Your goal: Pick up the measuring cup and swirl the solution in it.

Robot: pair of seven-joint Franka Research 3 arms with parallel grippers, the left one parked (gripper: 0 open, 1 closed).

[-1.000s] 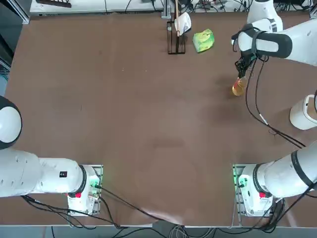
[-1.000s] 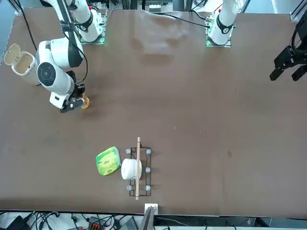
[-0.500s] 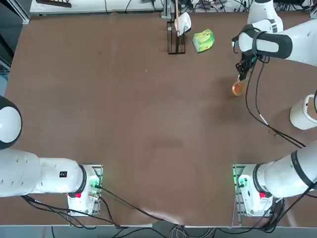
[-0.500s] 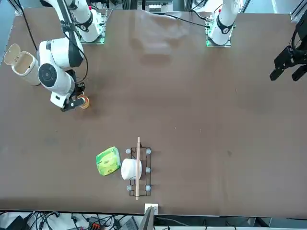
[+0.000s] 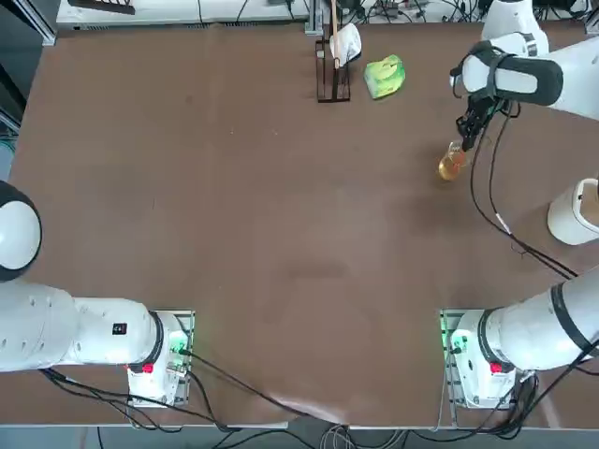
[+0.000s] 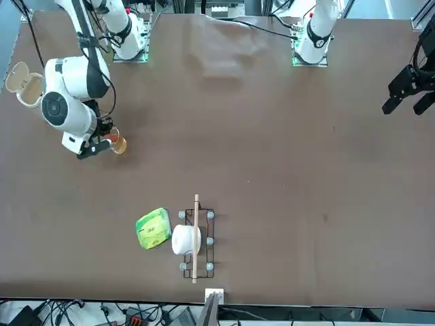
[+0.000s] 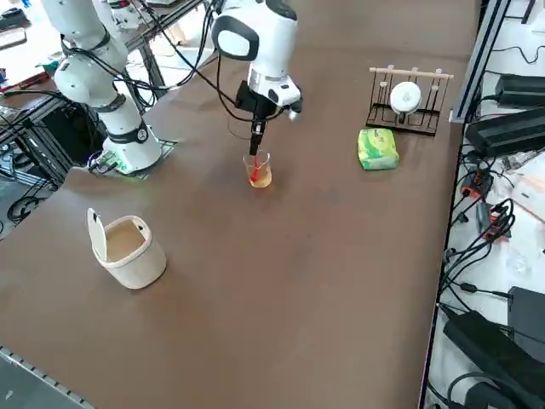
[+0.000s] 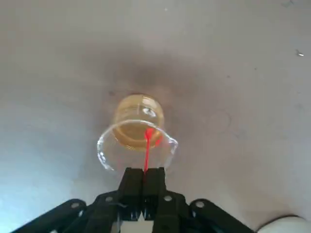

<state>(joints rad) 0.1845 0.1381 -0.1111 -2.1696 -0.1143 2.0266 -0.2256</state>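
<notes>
Pinching the red stirrer in the cup (image 8: pixel 138 138) with the right hand (image 8: pixel 144 187), fingers squeezed tight together on the thin stirrer. Gripping the stirrer, likely so the solution can be stirred. The cup stands near the far right part of the tabletop (image 5: pixel 281 234), not lifted. Keeping the orange solution (image 7: pixel 261 175) low in the cup, so less likely to spill. Keeping the arm bent, hand pointing down over the cup. Sitting farther off: a green packet (image 5: pixel 385 76) and a small rack (image 5: pixel 332 65).
</notes>
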